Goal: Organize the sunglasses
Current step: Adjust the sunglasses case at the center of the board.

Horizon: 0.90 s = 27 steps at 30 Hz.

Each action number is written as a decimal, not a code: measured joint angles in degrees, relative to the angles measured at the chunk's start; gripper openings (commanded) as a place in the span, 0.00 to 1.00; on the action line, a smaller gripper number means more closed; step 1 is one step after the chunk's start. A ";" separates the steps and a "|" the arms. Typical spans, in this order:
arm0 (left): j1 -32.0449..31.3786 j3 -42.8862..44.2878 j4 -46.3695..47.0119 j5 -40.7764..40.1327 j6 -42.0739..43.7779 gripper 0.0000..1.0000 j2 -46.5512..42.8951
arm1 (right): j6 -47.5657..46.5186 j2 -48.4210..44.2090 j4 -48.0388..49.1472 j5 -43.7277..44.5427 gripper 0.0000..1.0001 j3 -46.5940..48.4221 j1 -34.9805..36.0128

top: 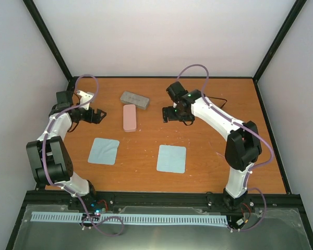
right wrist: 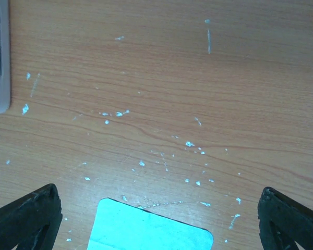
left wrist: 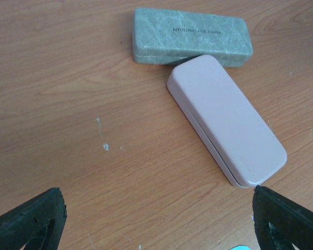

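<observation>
Orange-brown wood of the table [top: 214,99] carries two closed oblong cases lying between the two grippers: a pink case [top: 129,117] and, just beyond it, a grey case [top: 134,99], which appear to touch at one corner. The left gripper [top: 99,115] hangs just left of the pink case and the right gripper [top: 167,114] near its other side. Both have fingers spread wide and hold nothing. They probably flank the cases so either arm can reach one.

No sunglasses show in any view. With both lids down they may be inside, but that cannot be confirmed.

A left cloth [top: 104,151] and a right cloth [top: 171,158], both light blue, lie flat behind the grippers, toward the arm bases, likely as spots for setting things down.

Only the left wrist view shows the grey case's marbled surface, small print on its lid, and the pink case's seam, ahead and right of the fingers. The right wrist view shows white flecks on the wood, a cloth edge between the fingers, and a sliver of a pale case far left.
</observation>
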 measured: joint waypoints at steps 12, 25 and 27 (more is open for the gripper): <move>-0.35 0.26 -0.70 -6.47 2.80 0.52 1.27 | -0.02 3.37 -0.83 -0.15 0.79 8.68 4.44; -8.50 9.86 -9.44 -14.03 6.99 0.38 16.24 | -2.43 5.99 -1.95 0.96 0.71 9.68 5.88; -9.64 9.84 -9.46 -14.49 7.04 0.38 16.24 | -2.62 6.84 -2.01 0.79 0.71 10.54 5.86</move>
